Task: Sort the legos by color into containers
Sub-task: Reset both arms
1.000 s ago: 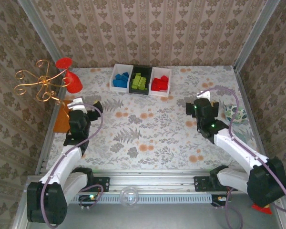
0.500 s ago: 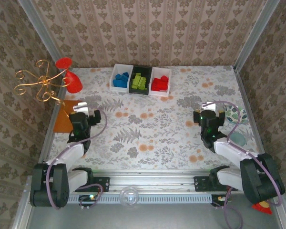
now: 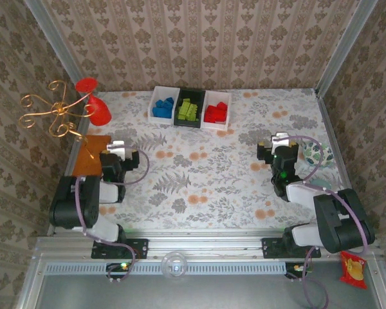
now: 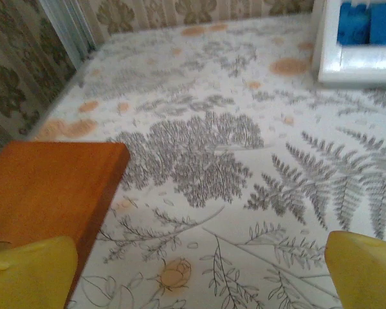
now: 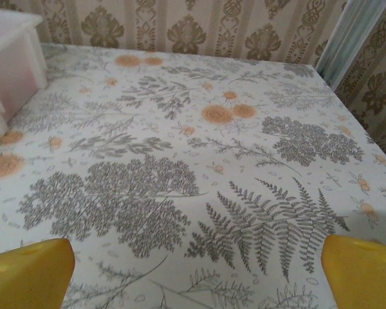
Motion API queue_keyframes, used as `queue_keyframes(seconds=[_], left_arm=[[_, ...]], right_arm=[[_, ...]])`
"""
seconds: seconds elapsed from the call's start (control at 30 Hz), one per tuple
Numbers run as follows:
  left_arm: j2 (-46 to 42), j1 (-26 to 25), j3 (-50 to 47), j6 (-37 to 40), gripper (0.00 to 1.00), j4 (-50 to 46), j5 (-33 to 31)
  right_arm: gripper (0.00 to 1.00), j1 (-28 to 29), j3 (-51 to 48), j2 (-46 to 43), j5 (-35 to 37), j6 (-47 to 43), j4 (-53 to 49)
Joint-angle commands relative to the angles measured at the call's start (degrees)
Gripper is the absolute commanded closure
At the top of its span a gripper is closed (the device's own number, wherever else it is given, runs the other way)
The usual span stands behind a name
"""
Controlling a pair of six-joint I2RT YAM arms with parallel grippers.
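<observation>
Retreat: left end effector (image 4: 194, 269), right end effector (image 5: 196, 270) drawn back, both agape.

Far edge, middle: containers (image 3: 190, 108) stand in a row.
Far-left corner: red goblet (image 3: 98, 107), gold wire stand (image 3: 59, 111).
Left edge: thick orange wooden board.
Right edge: teal bowl (image 3: 321, 154).
Centre: open tabletop (image 3: 199, 180).

Blue, green and red legos (image 3: 188, 111) sit sorted in three containers (image 3: 150, 111).

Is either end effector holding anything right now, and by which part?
Nothing is held. The left end effector and right end effector are both open and empty.
</observation>
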Motion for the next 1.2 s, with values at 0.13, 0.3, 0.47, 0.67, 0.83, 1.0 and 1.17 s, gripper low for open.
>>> queue_keyframes(seconds=[0.13, 0.3, 0.47, 0.67, 0.83, 1.0, 1.17], left_arm=[[0.02, 1.17, 4.36, 0.76, 0.00, -1.77, 3.65], [-0.05, 0.99, 5.35, -0.02, 0.00, -3.67, 1.06], [-0.06, 0.91, 5.52, 0.27, 0.00, -4.16, 1.24], [-0.09, 0.86, 5.53, 0.27, 0.00, -4.16, 1.24], [-0.04, 0.81, 5.60, 0.29, 0.00, -4.14, 1.24], [-0.08, 0.82, 5.61, 0.22, 0.00, -4.21, 1.24], [-0.02, 0.56, 5.62, 0.46, 0.00, -4.23, 0.72]], right_arm=[[0.00, -2.45, -0.46, 10.76, -7.64, 1.62, 13.64], [0.00, -4.29, 2.02, 10.00, -10.43, 3.16, 7.47], [0.00, -4.39, 2.07, 9.94, -10.69, 3.21, 7.16], [0.00, -4.56, 2.17, 9.93, -11.01, 3.30, 7.03], [0.00, -4.52, 2.20, 9.94, -10.96, 3.25, 7.03], [0.00, -4.57, 2.15, 9.94, -11.01, 3.30, 7.03], [0.00, -4.57, 2.17, 9.93, -11.05, 3.30, 7.03]])
